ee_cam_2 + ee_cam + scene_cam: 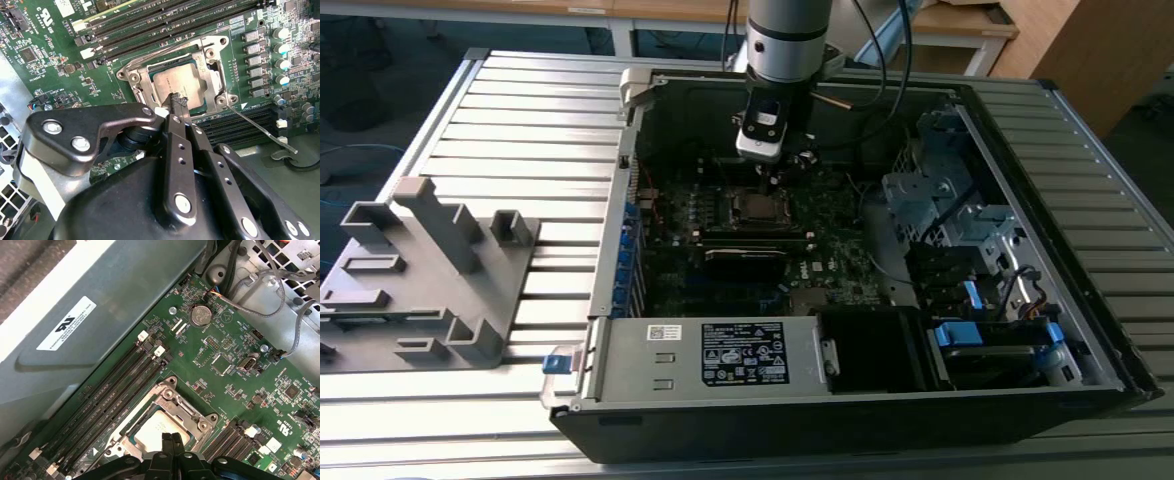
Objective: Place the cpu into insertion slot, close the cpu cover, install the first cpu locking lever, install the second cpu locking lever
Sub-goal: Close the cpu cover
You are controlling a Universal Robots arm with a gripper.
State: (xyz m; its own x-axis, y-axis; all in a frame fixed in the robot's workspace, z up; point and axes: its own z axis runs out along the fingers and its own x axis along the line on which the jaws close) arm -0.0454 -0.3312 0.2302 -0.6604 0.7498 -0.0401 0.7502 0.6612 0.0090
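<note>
**Exterior view, from its left to its right.** A grey fixture (420, 270) is standing on the slatted tabletop (520, 110), at 9 o'clock from the open computer case (854, 430). I am reaching down into the case with my hand (771, 172) hanging just over the socket, at its 12 o'clock. The cpu (757, 208) is sitting in that socket at the middle of the board, and the labelled power supply (720, 355) is lying at its 6 o'clock.

**Wrist views.** In both wrist views I am keeping my fingers (172, 150) pressed together into one narrow tip. I am carrying nothing, and the tip is hovering at the edge of the cpu's silver-tan top. The cpu cover (142, 82) appears to be lying flat around the chip. A thin locking lever (260, 127) is sticking out free beside the socket, over the memory slots.

**Reading.** I am judging the chip placed and the cover down or nearly so. The work is passing from closing the cover to the first lever. That step is calling for a fine, closed tip set squarely on the thin rod. The push must be steady enough to hook the rod under its catch without scraping the board.
</note>
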